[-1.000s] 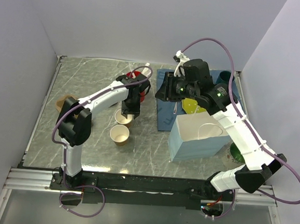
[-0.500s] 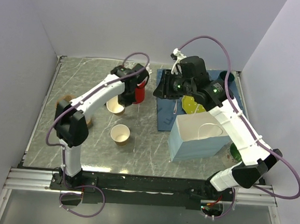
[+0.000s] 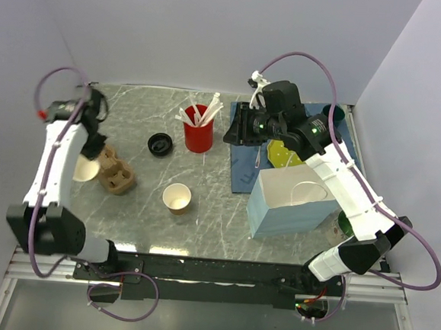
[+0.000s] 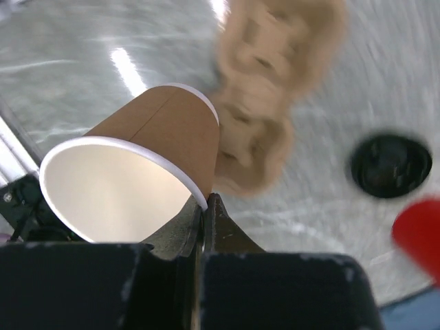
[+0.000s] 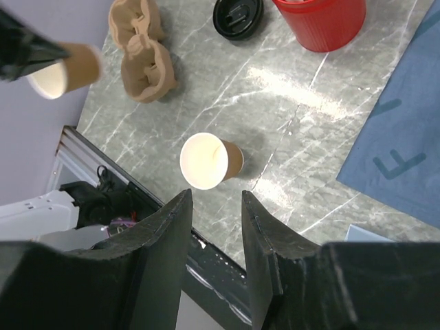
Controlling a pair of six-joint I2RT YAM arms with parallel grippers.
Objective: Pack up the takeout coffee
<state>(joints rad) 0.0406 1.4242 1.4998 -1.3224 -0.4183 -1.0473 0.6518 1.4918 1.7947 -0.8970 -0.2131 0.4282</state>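
Left fingers (image 4: 204, 214) pinched shut on rim of lidless paper cup (image 4: 137, 172), held tilted beside cup carrier (image 3: 115, 170). Right fingers (image 5: 215, 199) partly open, empty, above bench (image 3: 133, 105). Loose black lid on bench just left of red cup (image 3: 198, 135).

Left gripper (image 4: 204, 210) pinches rim of lidless paper cup (image 4: 161, 141); blurred cardboard carrier (image 4: 271, 89) beyond; black lid (image 4: 390, 165) at right.

Black lid (image 3: 160, 143) lies flat on the table (image 3: 133, 112), capping nothing; one lidless brown cup (image 3: 176, 198) stands upright nearby, the tilted cup (image 4: 137, 172) pinched in the left tool (image 4: 204, 212)
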